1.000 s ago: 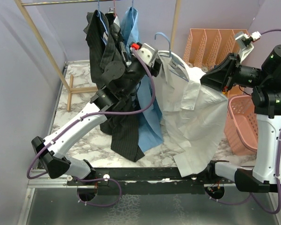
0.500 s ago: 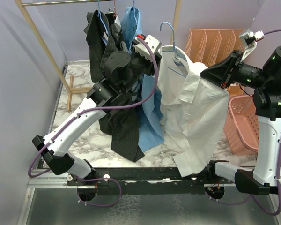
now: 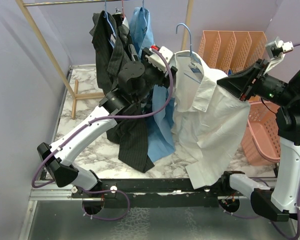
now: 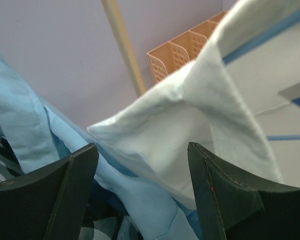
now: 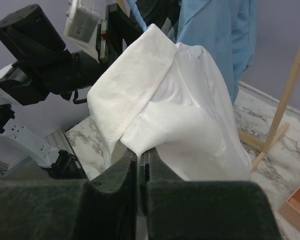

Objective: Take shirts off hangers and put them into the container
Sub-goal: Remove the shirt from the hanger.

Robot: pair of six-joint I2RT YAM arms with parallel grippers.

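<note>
White shirt (image 3: 205, 125): hangs in the air between the two arms, left of the salmon lattice basket (image 3: 260, 142), its hem trailing to the near table edge. Judged light, limp and prone to sliding, so it is best taken at the doubled seams of collar or shoulder. Light blue wire hanger (image 3: 189, 42): inside the collar, with its hook standing up clear of the rail. Right gripper (image 5: 139, 152): pinched tight on a fold of the shirt's shoulder edge. Left gripper (image 4: 142, 155): jaws spread wide at the collar flap, clamping nothing.
</note>
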